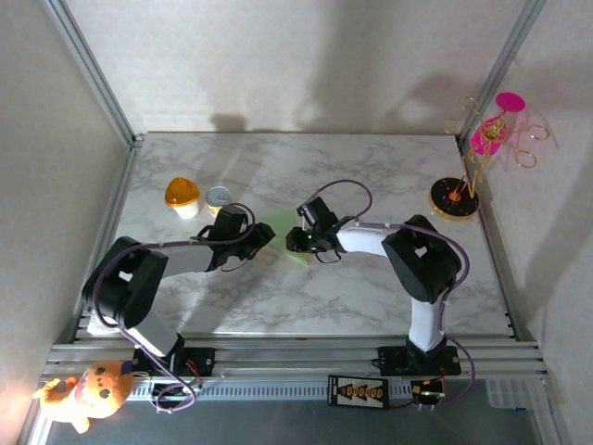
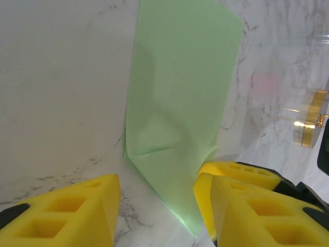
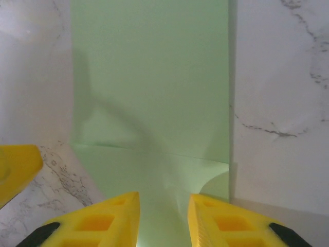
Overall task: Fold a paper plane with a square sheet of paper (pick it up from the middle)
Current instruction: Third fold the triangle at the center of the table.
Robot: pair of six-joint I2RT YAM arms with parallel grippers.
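The left gripper [image 2: 158, 180] is recorded with its yellow fingers [image 2: 67, 211] well apart and nothing clamped. The narrow near end of the creased green paper [image 2: 180, 103] lies between them, its edge meeting the right-hand finger. The right gripper [image 3: 163, 199] is likewise parted, with the paper flat in the gap on the marble table [image 3: 282, 77]. The paper is located mid-table, between both grippers. An orange-lidded cup [image 1: 182, 197] and a small tin [image 1: 219, 197] are noted far left, and an ornament stand [image 1: 454, 197] far right.
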